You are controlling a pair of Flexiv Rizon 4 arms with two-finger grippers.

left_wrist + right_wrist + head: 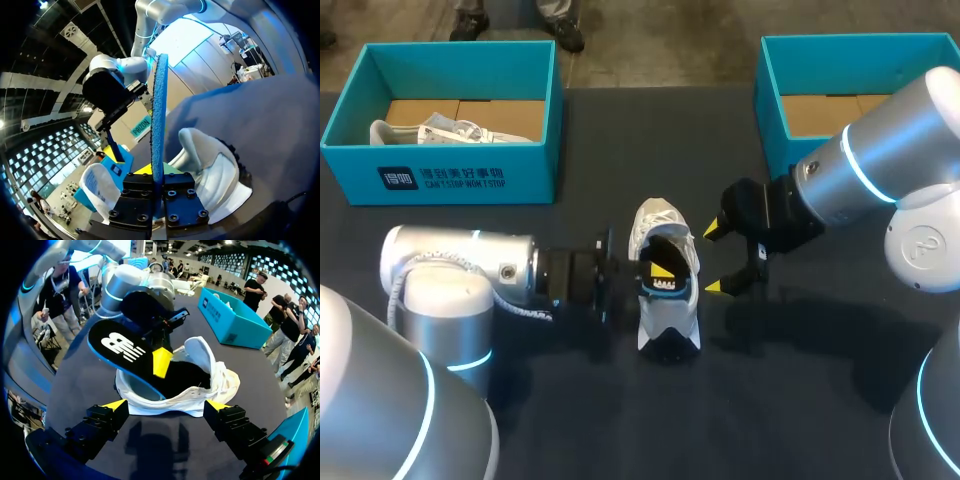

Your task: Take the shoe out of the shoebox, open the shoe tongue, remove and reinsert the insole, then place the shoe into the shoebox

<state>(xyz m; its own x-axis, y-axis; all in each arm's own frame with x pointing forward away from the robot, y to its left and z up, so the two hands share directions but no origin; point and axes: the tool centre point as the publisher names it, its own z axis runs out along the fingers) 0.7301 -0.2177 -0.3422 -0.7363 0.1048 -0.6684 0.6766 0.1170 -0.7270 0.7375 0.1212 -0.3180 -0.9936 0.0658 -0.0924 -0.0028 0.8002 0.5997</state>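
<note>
A white shoe (665, 318) lies on the dark table between my two grippers, with its tongue folded open. My left gripper (660, 268) comes in from the left and is shut on the black, blue-edged insole (669, 249), which sticks partly out of the shoe's opening. Edge-on in the left wrist view, the insole (159, 115) stands clamped in that gripper (159, 172) above the shoe (212, 170). My right gripper (714, 259) hangs open just right of the shoe. Seen from the right wrist, the insole (125, 351) tilts up from the shoe (200, 387), ahead of my open right gripper (167, 407).
A teal shoebox (455, 180) at the back left holds a second white shoe (445, 130). Another teal shoebox (775, 100) stands at the back right, partly behind my right arm. Bare table lies in front of the shoe.
</note>
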